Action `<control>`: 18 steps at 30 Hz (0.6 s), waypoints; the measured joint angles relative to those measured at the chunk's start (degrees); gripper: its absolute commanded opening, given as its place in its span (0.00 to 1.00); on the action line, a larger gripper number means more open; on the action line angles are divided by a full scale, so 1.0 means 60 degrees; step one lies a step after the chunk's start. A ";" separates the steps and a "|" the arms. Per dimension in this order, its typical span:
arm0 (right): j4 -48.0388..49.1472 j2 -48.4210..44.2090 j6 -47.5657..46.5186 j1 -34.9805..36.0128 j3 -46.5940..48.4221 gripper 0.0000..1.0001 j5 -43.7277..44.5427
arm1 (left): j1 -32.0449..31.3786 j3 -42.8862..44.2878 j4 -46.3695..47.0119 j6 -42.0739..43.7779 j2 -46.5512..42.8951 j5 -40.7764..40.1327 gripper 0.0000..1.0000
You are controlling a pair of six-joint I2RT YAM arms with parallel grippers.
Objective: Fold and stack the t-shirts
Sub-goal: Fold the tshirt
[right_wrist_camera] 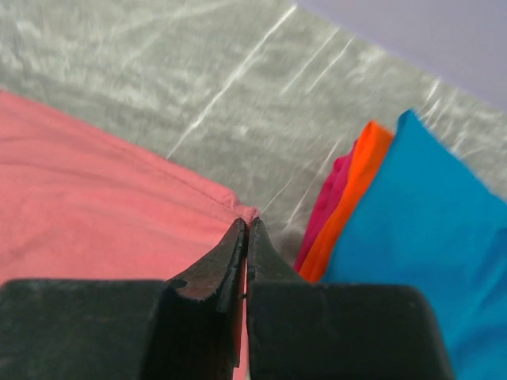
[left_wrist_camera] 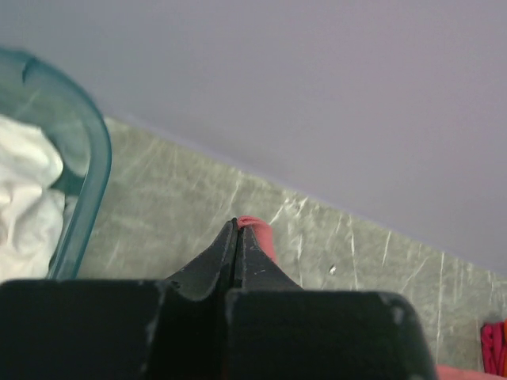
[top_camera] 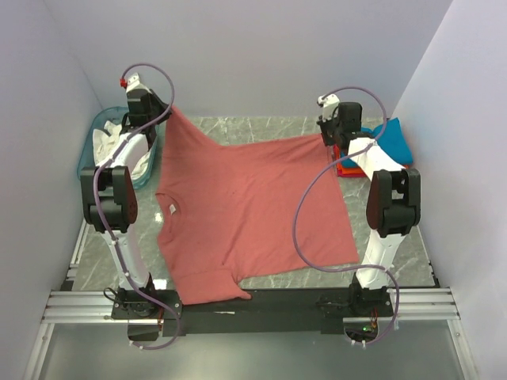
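Note:
A large dusty-red t-shirt [top_camera: 245, 214] lies spread over the middle of the table, its small white neck label [top_camera: 169, 208] at the left. My left gripper [top_camera: 168, 109] is shut on the shirt's far left corner; a bit of red cloth [left_wrist_camera: 257, 234] shows at its tips [left_wrist_camera: 237, 225]. My right gripper [top_camera: 329, 139] is shut on the far right corner [right_wrist_camera: 247, 212], its tips [right_wrist_camera: 246, 226] closed on the hem. A folded stack with a teal-blue shirt [right_wrist_camera: 428, 245] on top and an orange one [right_wrist_camera: 352, 202] under it lies at the right [top_camera: 390, 141].
A translucent teal basket [top_camera: 95, 141] with white cloth [left_wrist_camera: 24, 198] in it stands at the far left by the left arm. A magenta layer [right_wrist_camera: 323, 214] lies in the folded stack. White walls close in on the marble table [top_camera: 261, 131].

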 measured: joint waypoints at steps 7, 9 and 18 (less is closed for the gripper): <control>-0.0018 0.0022 0.0007 0.0000 0.0248 0.00 0.0029 | 0.0029 0.0386 -0.0135 0.0251 0.0168 0.0004 0.00; -0.0040 0.0044 0.0015 0.0000 0.0248 0.00 0.0025 | 0.0058 0.0386 -0.0240 0.0262 0.0229 0.0015 0.00; -0.0259 0.0736 0.0138 0.0000 0.0882 0.01 -0.0113 | 0.0175 0.0346 -0.0393 0.0280 0.0299 0.0379 0.00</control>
